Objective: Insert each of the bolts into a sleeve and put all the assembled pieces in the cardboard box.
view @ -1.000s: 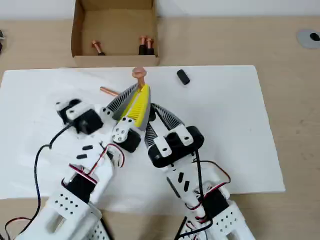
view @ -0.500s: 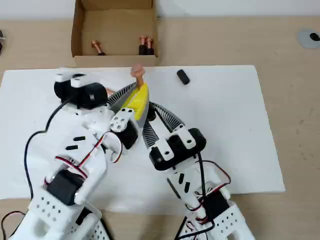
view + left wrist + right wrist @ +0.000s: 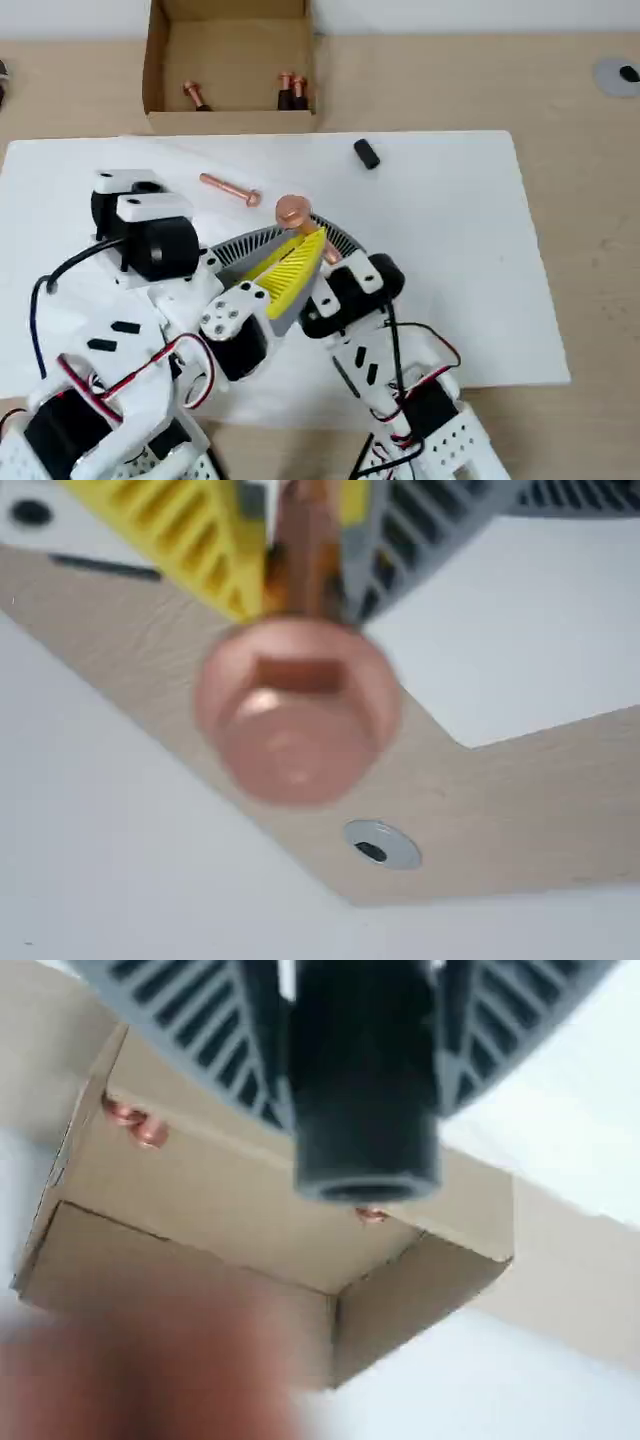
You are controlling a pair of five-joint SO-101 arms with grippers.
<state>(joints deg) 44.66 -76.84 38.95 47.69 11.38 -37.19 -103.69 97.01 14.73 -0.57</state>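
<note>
The held bolt (image 3: 297, 710) is copper-coloured with a broad head. Its shank is clamped between the yellow and grey fingers of the left gripper (image 3: 308, 605), above the middle of the white sheet (image 3: 450, 260). Just to its right, the right gripper (image 3: 365, 1115) is clenched on a black sleeve (image 3: 365, 1165). The high view adds a loose bolt (image 3: 229, 188) and a loose sleeve (image 3: 366, 154) on the sheet's far part. Beyond them, the cardboard box (image 3: 155, 70) holds three assembled pieces (image 3: 195, 95).

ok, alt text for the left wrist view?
Close up, the left hand grips a copper bolt by its shank, the head facing the camera. Behind it runs a tan table with a small metal grommet.
</note>
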